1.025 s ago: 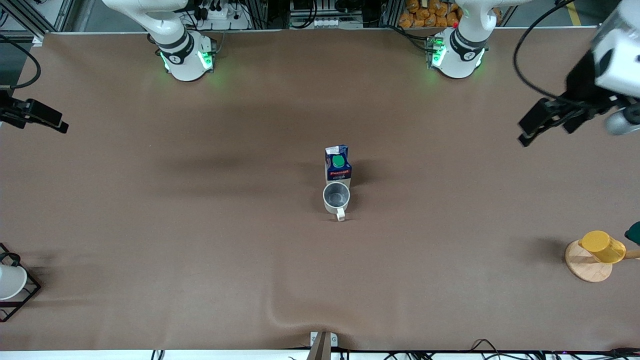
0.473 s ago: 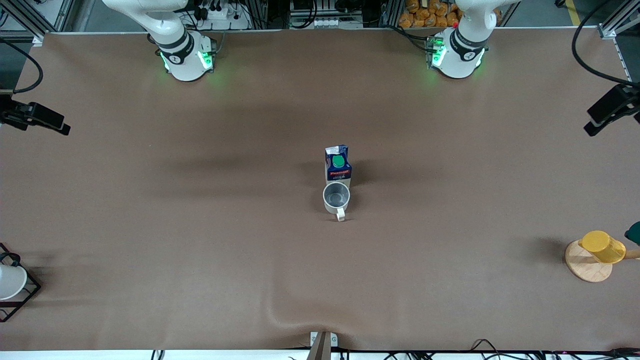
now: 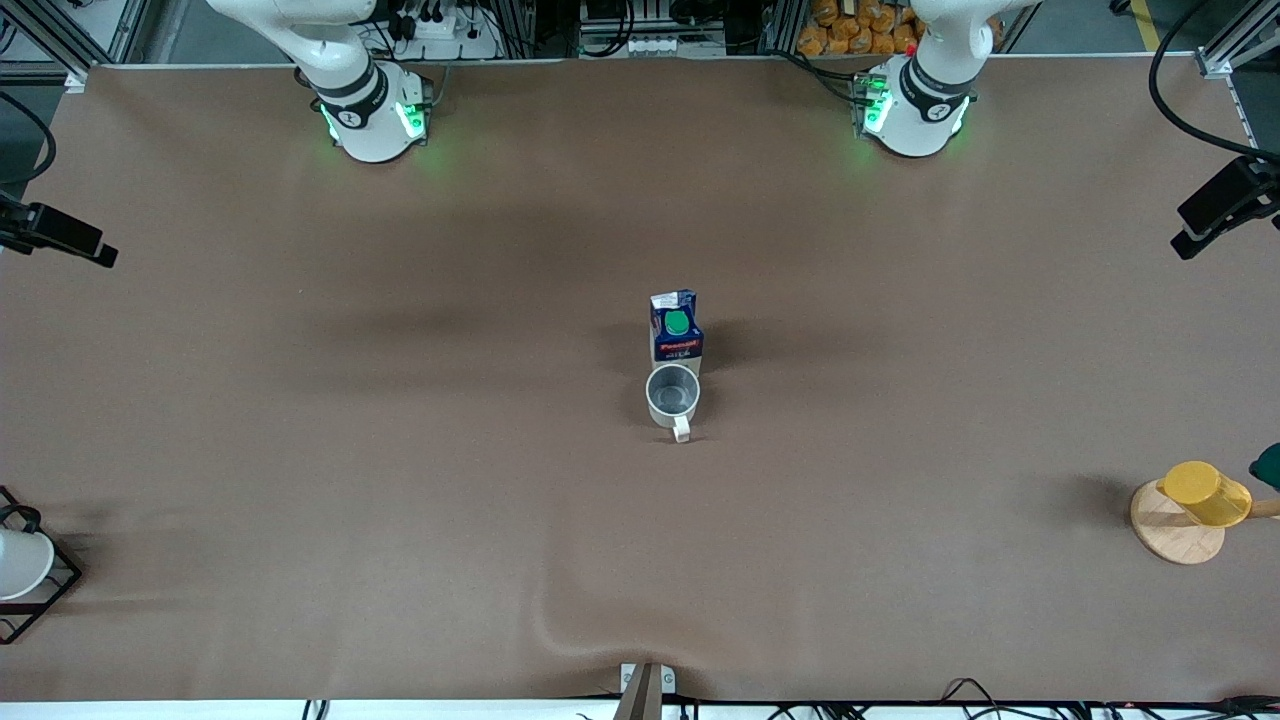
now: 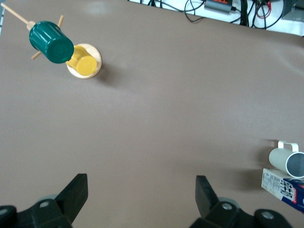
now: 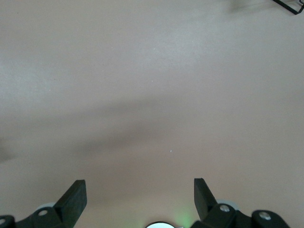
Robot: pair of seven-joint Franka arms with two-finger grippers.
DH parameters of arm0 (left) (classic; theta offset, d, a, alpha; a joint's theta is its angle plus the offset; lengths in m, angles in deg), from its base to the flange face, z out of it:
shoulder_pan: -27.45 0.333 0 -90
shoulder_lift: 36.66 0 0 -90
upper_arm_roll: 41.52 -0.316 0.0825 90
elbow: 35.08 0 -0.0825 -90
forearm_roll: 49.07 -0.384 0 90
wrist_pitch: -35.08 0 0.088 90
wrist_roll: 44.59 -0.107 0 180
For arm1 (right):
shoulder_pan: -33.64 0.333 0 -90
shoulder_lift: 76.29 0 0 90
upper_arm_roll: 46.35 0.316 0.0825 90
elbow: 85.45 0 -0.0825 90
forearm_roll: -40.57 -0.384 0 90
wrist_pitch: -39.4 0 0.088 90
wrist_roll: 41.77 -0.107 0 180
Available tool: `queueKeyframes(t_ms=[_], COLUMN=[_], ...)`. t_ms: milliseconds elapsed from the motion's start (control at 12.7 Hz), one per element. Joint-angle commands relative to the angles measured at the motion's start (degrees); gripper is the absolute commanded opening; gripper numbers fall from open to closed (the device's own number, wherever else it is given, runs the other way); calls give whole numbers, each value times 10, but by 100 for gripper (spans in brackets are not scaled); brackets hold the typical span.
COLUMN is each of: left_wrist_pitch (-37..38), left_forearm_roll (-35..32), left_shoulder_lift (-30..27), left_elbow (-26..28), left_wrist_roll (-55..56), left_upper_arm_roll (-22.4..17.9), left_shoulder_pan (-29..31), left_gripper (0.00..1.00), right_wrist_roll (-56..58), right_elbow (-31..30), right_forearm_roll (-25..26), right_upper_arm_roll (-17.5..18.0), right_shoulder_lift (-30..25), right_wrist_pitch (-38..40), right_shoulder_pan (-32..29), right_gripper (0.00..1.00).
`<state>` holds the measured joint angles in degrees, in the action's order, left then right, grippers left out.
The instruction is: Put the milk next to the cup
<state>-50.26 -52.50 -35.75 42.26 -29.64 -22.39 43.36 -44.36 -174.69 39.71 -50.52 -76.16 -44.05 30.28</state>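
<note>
I see the milk [image 3: 676,328] touching the cup [image 3: 672,394]; left gripper [image 4: 141,195] and right gripper [image 5: 140,198] jaws spread.

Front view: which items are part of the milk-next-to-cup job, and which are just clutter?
Job items:
- milk, upright mid-table, touching the cup or nearly so
- cup, just nearer the camera than the milk
- left tool and right tool, both open, holding nothing

Just lying about:
- yellow cup on wooden disc
- green cup
- white cup in wire rack
</note>
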Motion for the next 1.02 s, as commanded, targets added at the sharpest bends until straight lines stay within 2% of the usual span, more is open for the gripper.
queueKeyframes(t_ms=[0,236,315,394,473,552,709,946], left_wrist_pitch=[8,7,5,3,3,2,0,2], left_forearm_roll=[12,20,22,17,17,17,16,22], left_shoulder_lift=[-20,-15,-18,-19,-20,-17,-10,-3], left_elbow=[17,17,29,43,53,58,60,54], left_wrist_roll=[-21,-23,-26,-26,-27,-27,-28,-43], left_upper_arm_roll=[4,3,-14,-47,-112,-148,-157,-153], left_shoulder_pan=[11,9,-6,-62,-119,-160,-180,-170], left_gripper=[100,100,100,100,100,100,100,100], right_wrist_roll=[5,12,41,64,65,62,59,58], right_elbow=[5,6,6,6,6,6,6,6], right_forearm_roll=[-8,-7,-7,-7,-8,-8,-6,-5], right_upper_arm_roll=[32,41,41,40,40,41,41,40], right_shoulder_lift=[0,0,0,0,0,0,0,0], right_wrist_pitch=[11,11,11,11,10,10,9,8], right_shoulder_pan=[-22,-22,-22,-24,-26,-24,-16,-12], right_gripper=[100,100,100,100,100,100,100,100])
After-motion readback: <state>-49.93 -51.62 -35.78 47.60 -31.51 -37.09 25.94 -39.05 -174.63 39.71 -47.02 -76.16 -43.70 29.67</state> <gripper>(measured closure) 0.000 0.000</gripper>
